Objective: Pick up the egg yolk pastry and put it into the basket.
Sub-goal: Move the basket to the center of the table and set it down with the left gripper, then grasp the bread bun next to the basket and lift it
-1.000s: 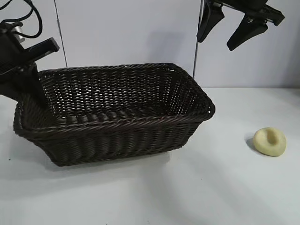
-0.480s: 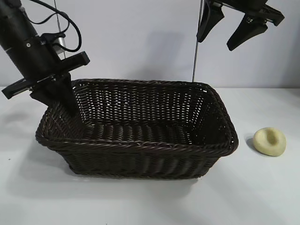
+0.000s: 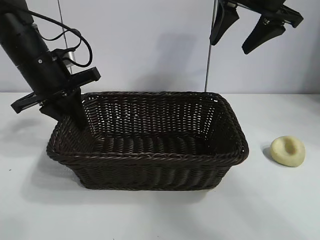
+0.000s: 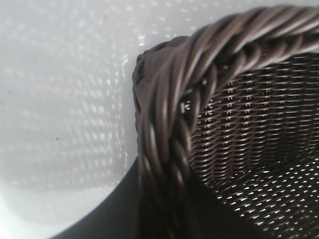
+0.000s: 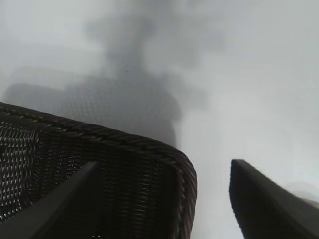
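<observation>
The dark brown wicker basket (image 3: 150, 156) sits flat on the white table, left of centre. My left gripper (image 3: 76, 119) is at its left rear corner, with a dark finger on each side of the braided rim (image 4: 169, 114); both fingers lie against the braid. The pale yellow egg yolk pastry (image 3: 287, 150) lies alone on the table to the right of the basket, dimple up. My right gripper (image 3: 231, 46) hangs open high above the basket's right end and holds nothing. In the right wrist view the basket's corner (image 5: 124, 142) lies below the spread fingers of that gripper (image 5: 164, 164).
A thin vertical pole (image 3: 207, 60) stands behind the basket's right end, and another pole (image 3: 62, 30) stands behind the left arm. Bare white table (image 3: 165, 215) stretches in front of the basket and around the pastry.
The left gripper has dragged the basket rightward and set it down flat; earlier it was tilted and farther left. The right arm and the pastry have not moved.
</observation>
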Controlling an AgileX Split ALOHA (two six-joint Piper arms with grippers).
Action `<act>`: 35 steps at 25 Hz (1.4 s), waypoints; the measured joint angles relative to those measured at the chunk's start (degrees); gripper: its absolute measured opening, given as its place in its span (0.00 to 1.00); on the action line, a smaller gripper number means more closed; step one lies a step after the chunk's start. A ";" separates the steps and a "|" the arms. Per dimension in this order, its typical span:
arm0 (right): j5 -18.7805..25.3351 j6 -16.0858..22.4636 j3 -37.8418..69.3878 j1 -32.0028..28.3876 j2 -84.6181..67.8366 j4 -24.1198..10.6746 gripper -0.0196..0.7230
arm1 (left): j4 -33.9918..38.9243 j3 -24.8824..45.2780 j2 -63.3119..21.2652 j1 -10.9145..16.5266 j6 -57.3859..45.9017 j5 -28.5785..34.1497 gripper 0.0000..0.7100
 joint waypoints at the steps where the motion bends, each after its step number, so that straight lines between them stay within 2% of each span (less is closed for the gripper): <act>1: 0.00 0.00 0.00 0.00 0.00 0.00 0.72 | 0.29 -0.07 0.00 0.00 0.00 0.00 0.36; 4: 0.00 0.05 0.00 0.00 0.00 0.00 0.72 | 0.56 -0.07 0.00 0.00 0.00 0.00 0.65; 6: 0.00 0.10 0.00 0.00 0.00 0.00 0.72 | 0.62 -0.07 0.00 0.00 0.00 0.00 0.73; 8: 0.00 0.11 0.00 0.00 0.00 0.00 0.72 | 0.73 -0.07 -0.49 0.00 0.00 0.28 0.76; 16: 0.00 0.11 0.00 0.00 0.00 0.00 0.72 | 4.24 -0.07 -8.32 0.00 0.00 3.35 0.78; 24: 0.00 0.11 0.00 0.00 0.00 0.00 0.72 | 3.58 -0.07 -18.82 0.00 -0.97 4.37 0.78; 35: 0.00 0.11 0.00 0.00 0.00 0.00 0.72 | -2.05 -0.07 -19.78 0.00 -2.86 0.14 0.79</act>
